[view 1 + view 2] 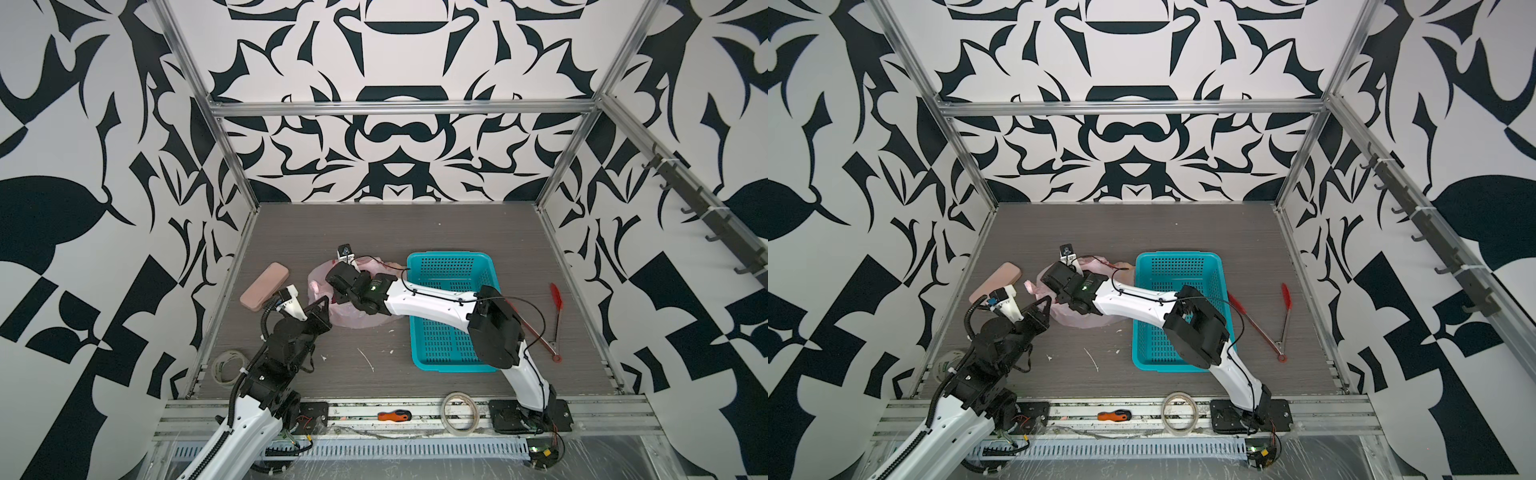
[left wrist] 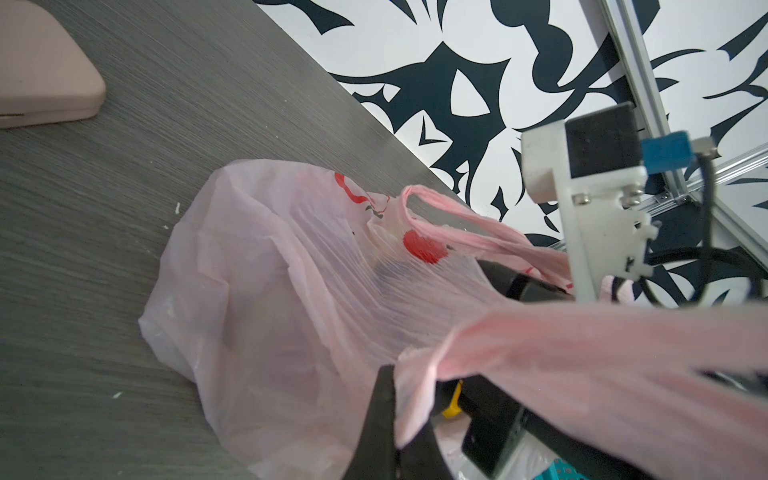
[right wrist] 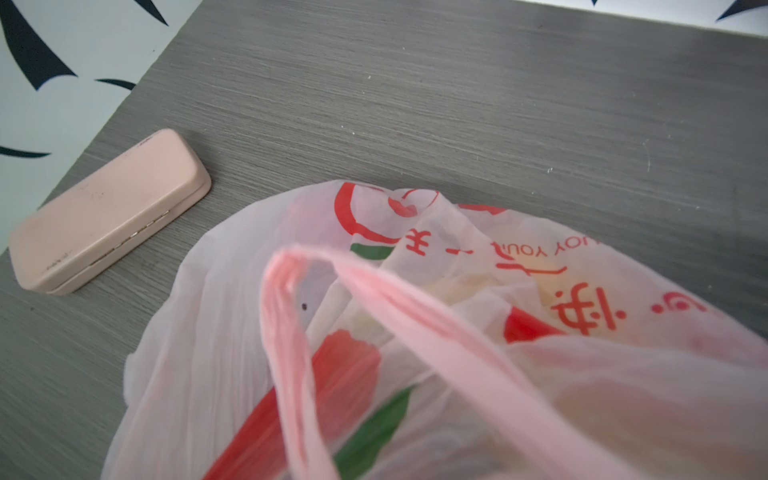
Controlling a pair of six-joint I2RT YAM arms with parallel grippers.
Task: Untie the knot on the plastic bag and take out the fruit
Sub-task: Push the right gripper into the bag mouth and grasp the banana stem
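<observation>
The pale-pink plastic bag (image 1: 357,318) (image 1: 1075,318) lies on the grey table, left of the teal basket. My left gripper (image 2: 399,415) is shut on a bunched pink handle strip (image 2: 582,353) at the bag's near side. My right gripper (image 1: 337,286) reaches across over the bag; in the left wrist view its black fingers (image 2: 519,286) stand apart. Another handle loop (image 3: 286,316) rises free toward the right wrist camera. No knot shows in any view. The fruit is hidden in the bag; only a pale yellowish patch (image 3: 453,291) shows through.
A teal perforated basket (image 1: 444,254) stands right of the bag, under the right arm. A pink flat case (image 1: 264,285) (image 3: 108,208) lies left of the bag. Red tongs (image 1: 555,299) lie at the far right. A tape roll and a screwdriver (image 1: 394,415) lie on the front rail.
</observation>
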